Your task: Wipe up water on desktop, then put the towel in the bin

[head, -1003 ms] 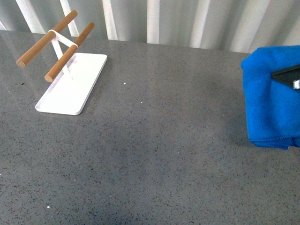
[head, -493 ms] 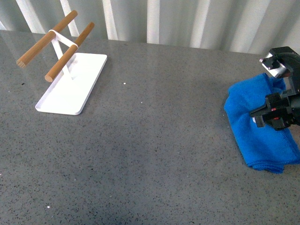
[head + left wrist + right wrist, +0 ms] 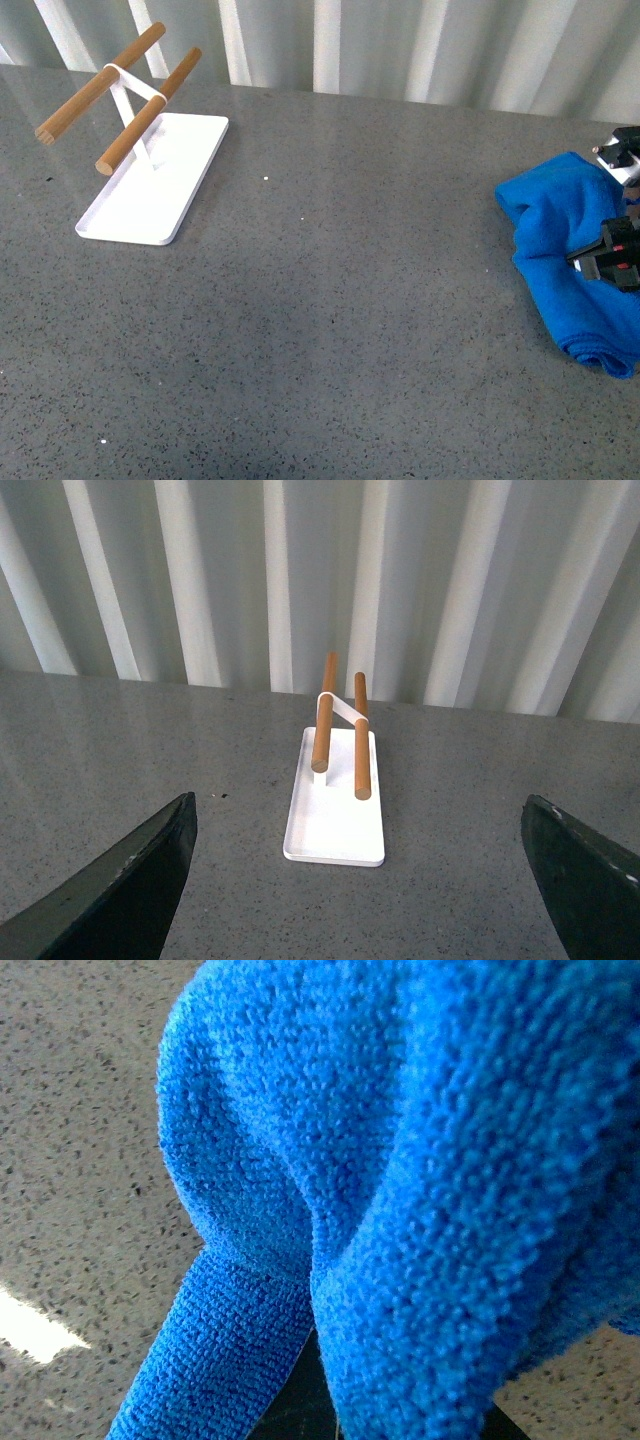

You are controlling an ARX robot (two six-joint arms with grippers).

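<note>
Left fingers (image 3: 130, 890): you see two dark wedges with pale worn edges, at the lower corners.
Right gripper (image 3: 600, 256): black housing, red marks, white block above, at your right edge.

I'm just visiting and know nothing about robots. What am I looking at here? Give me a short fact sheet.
Surface: grey speckled desktop
Cloth: blue towel, bunched up at the right side of the desktop
Right arm: right pincer appears closed on the towel
Left arm: left pincer open, holding nothing, facing the rack
Stand: the rack is a white tray with two wooden rods, far left
Bin: not in view
</note>
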